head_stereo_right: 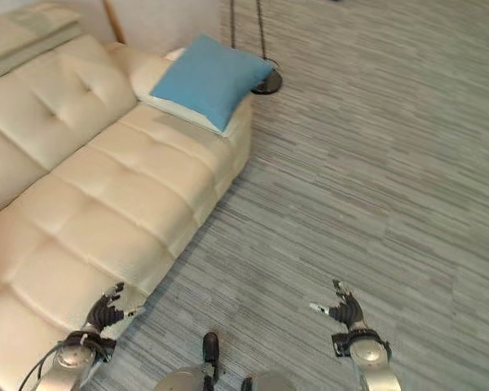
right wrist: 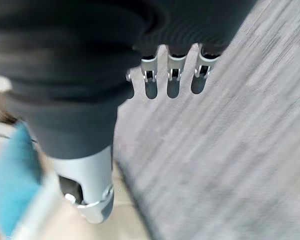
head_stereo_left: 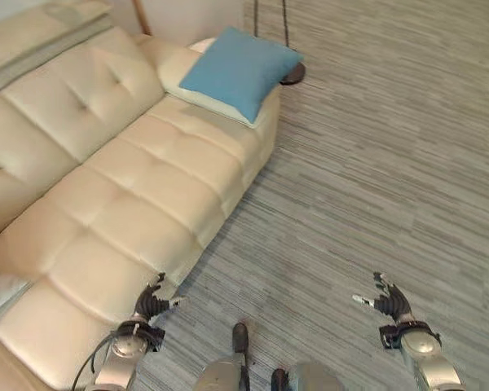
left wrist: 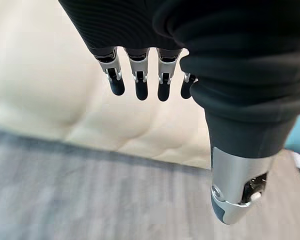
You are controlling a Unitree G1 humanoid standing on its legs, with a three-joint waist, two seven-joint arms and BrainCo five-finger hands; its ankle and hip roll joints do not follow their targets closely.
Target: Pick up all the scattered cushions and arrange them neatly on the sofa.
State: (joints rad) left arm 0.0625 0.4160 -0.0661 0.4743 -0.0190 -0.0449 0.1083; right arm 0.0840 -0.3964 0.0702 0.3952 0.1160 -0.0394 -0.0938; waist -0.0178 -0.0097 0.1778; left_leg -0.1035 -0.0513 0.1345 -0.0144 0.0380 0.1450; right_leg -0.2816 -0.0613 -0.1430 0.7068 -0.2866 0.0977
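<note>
Blue cushion (head_stereo_left: 239, 70) lies on sofa (head_stereo_left: 138, 204); both hands empty.

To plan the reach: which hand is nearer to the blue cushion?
Left. The left hand is at the sofa's front edge, below the blue cushion; the right hand is over the carpet, farther.

Grey striped carpet (head_stereo_left: 375, 163) covers the floor; a dark round stand base (head_stereo_left: 293, 75) sits on it.

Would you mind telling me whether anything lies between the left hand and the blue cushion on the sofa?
Nothing visible does. The left hand hangs open at the near end of the sofa; bare seat runs from there to the blue cushion, which lies on a white cushion at the far end.
</note>
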